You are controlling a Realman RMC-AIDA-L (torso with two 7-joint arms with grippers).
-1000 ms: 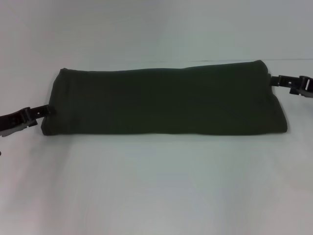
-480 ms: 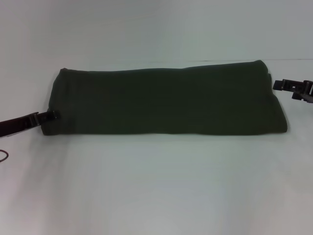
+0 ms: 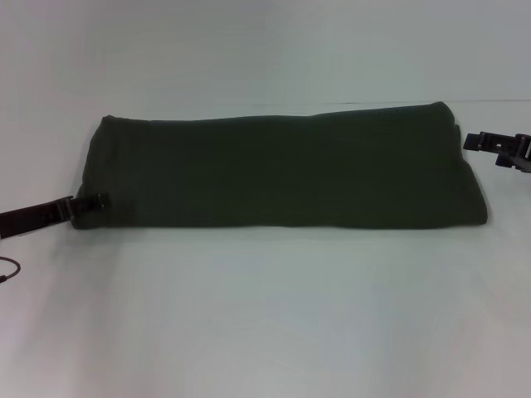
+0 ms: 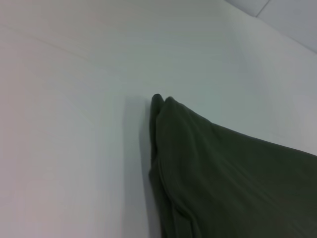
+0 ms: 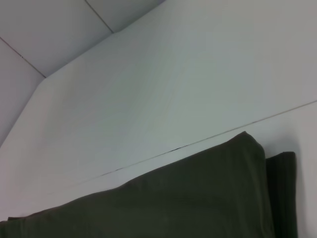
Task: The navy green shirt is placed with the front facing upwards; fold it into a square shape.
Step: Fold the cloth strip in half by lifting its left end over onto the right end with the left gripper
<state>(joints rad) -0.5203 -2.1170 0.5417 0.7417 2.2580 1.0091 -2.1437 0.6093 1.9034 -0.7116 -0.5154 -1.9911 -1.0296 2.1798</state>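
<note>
The navy green shirt (image 3: 278, 170) lies folded into a long band across the table, plain dark cloth facing up, no lettering showing. My left gripper (image 3: 93, 201) sits low at the band's near left corner, its tip over the cloth edge. The left wrist view shows that end of the shirt (image 4: 223, 173) with its stacked fold layers. My right gripper (image 3: 485, 145) hovers just off the band's far right end, open and apart from the cloth. The right wrist view shows the far right corner of the shirt (image 5: 198, 198).
The white table (image 3: 265, 315) stretches wide in front of the shirt. A thin seam line (image 5: 208, 139) crosses the tabletop behind it. A small cable loop (image 3: 8, 269) shows at the left edge.
My left gripper has come down a little at the band's near left corner, tip now over the cloth. My right gripper has barely moved, off the shirt's end.
</note>
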